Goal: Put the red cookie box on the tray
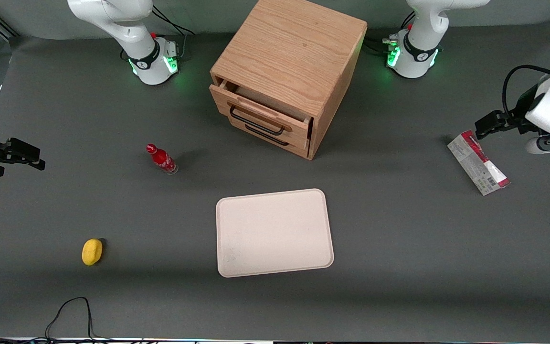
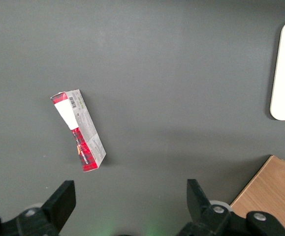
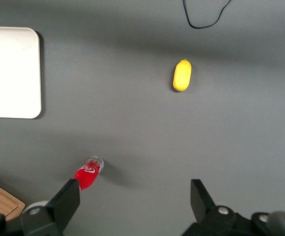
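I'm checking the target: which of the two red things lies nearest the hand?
The red cookie box, flat beside the open hand. The small red bottle stands toward the parked arm's end.

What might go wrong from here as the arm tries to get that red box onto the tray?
The red cookie box lies flat and slanted on the table toward the working arm's end, with the open gripper above it and not holding it. The fingers may not line up with its narrow sides, so they might push it instead of gripping it. The tray is well away, so a weak grip might drop the box on the way. The wooden drawer cabinet stands close to that route.
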`<control>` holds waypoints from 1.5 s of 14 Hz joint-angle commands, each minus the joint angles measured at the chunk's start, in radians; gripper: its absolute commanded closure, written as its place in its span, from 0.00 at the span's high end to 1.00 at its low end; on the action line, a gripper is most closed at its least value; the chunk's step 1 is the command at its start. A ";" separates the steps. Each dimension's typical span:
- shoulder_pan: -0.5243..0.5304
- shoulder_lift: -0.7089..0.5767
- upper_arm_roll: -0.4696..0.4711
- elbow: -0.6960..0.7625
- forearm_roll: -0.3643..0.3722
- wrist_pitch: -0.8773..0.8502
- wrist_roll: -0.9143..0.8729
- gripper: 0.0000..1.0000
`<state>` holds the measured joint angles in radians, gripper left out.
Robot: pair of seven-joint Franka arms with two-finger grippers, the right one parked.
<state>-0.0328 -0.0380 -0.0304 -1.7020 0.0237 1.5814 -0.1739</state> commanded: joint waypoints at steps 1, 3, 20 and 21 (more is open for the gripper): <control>-0.030 0.033 0.007 0.047 0.002 -0.047 0.002 1.00; -0.030 0.036 0.007 0.053 0.004 -0.047 -0.015 1.00; 0.223 0.050 0.026 0.150 0.018 -0.139 0.088 1.00; 0.266 0.050 0.026 0.148 0.018 -0.139 0.109 1.00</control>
<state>0.1631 -0.0104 0.0032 -1.5995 0.0332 1.4768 -0.1016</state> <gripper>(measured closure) 0.000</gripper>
